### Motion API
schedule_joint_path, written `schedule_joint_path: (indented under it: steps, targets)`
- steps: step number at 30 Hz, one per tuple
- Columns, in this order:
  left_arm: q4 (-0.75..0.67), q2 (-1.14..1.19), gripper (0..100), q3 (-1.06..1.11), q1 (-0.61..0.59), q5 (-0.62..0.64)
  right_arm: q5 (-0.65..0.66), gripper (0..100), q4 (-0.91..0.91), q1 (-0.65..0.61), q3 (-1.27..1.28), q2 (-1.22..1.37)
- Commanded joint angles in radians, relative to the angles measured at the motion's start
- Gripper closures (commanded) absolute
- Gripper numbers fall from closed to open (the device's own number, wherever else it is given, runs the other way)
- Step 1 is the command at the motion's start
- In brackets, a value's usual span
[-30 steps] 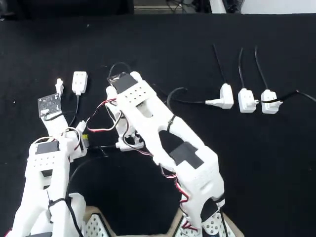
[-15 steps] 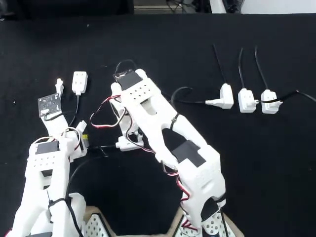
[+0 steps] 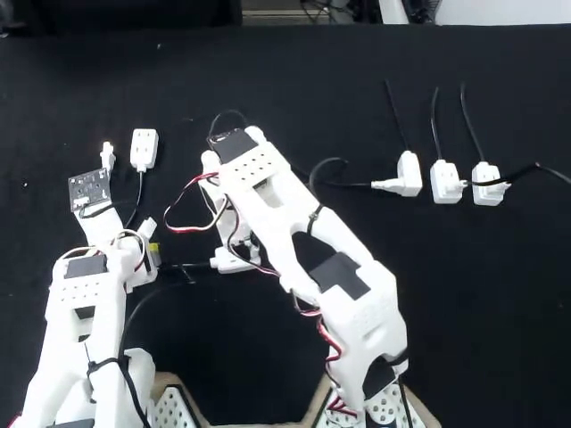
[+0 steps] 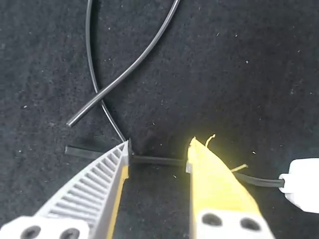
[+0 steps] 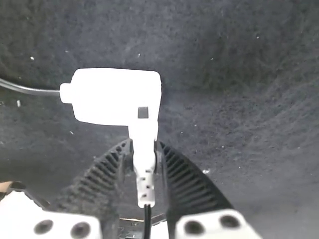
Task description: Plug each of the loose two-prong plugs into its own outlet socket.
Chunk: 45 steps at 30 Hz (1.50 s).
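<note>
Black cloth covers the surface (image 3: 500, 294). Over the last second the right arm (image 3: 303, 241) has swung its wrist slightly away from its base and then settled; the final half second shows almost no motion. Its jaws stay clenched on the small white two-prong plug (image 5: 144, 149), which is butted against the white rectangular outlet block (image 5: 115, 95) lying beneath that arm. Judgement: this plug appears seated or nearly so, and release is the likely next step. The left arm's jaws stand released, straddling a thin black cable (image 4: 154, 160). Three more white plug pieces (image 3: 444, 182) lie in a row well to the right; whether they are joined cannot be told.
</note>
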Motion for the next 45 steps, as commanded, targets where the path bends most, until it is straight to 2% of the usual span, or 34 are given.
schedule_joint_path:
  steps: [1, 10, 17, 26, 36, 45]
  targets:
    - [-0.006, -0.023, 81, -0.012, -0.010, 0.011, -0.003, 98.8, 0.035, 0.021, -0.073, 0.025]
    - [-0.006, -0.023, 81, -0.012, -0.012, 0.011, -0.002, 98.8, 0.035, 0.020, -0.104, 0.071]
    - [-0.006, -0.023, 81, -0.012, -0.012, 0.011, 0.084, 98.8, 0.035, 0.020, -0.104, 0.079]
    - [-0.006, -0.023, 81, -0.012, -0.012, 0.011, 0.091, 98.8, 0.035, 0.020, -0.081, -0.189]
    - [-0.006, -0.023, 81, -0.012, -0.012, 0.009, 0.244, 98.8, 0.005, 0.061, 0.186, -0.300]
    - [-0.006, -0.023, 81, -0.010, -0.012, 0.009, 0.247, 98.8, -0.144, 0.140, 0.374, -0.410]
